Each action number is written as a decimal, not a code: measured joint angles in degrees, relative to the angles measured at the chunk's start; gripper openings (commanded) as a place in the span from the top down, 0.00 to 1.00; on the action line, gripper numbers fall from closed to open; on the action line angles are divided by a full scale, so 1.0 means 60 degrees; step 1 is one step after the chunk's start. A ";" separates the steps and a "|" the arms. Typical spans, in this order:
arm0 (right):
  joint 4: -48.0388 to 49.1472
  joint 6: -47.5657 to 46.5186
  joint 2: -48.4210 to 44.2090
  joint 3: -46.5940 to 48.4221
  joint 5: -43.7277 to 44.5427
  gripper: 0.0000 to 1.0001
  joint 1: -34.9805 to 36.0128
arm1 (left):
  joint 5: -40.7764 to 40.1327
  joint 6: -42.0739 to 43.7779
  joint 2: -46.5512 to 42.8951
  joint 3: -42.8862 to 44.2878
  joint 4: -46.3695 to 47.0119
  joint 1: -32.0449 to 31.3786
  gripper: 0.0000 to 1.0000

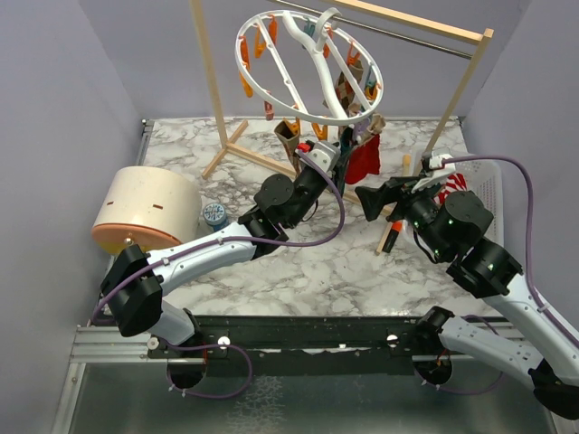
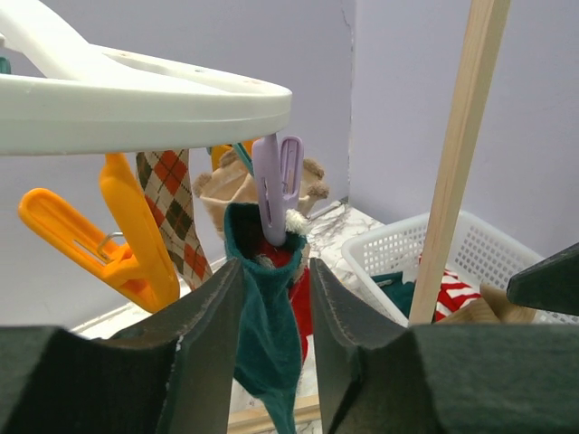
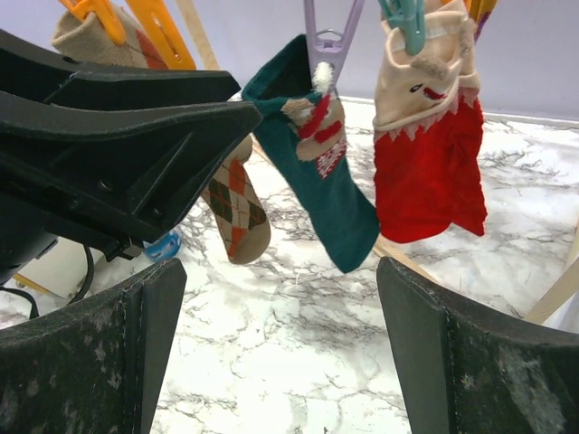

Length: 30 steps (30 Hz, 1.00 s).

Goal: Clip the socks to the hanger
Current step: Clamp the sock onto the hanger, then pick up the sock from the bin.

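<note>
The white ring hanger (image 1: 315,70) hangs from the wooden rack and also shows in the left wrist view (image 2: 136,108). A dark teal sock (image 2: 267,316) hangs from a purple clip (image 2: 276,185); it also shows in the right wrist view (image 3: 326,194). A red sock with a tan cuff (image 3: 430,181) and a brown argyle sock (image 3: 237,212) hang beside it. My left gripper (image 2: 276,271) is open, its jaws either side of the teal sock just below the clip. My right gripper (image 3: 280,267) is wide open and empty, high over the table in front of the hanging socks.
A white basket (image 1: 488,181) at the right holds a red-white striped sock (image 2: 457,294) and a teal one. The wooden rack frame (image 1: 213,81) stands at the back. A round cream container (image 1: 149,208) sits left. A black marker with an orange end (image 1: 393,237) lies on the marble.
</note>
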 measured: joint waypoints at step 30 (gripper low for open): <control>0.0102 0.0882 -0.0051 -0.0831 -0.1311 0.08 0.0000 | -0.0175 -0.0066 -0.1242 -0.0798 -0.0321 0.0000 0.04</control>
